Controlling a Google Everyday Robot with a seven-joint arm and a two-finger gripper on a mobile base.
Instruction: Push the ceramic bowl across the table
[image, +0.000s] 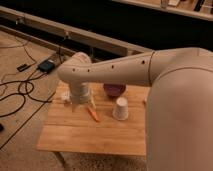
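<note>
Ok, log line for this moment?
gripper: raised over table, beside orange item | ceramic bowl: far side, apart from gripper | white cup: before bowl

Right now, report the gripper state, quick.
Gripper: part open; it is raised over the far left part of the table, left of the ceramic bowl.

High downward view, end effector (80, 103) centre-left
</note>
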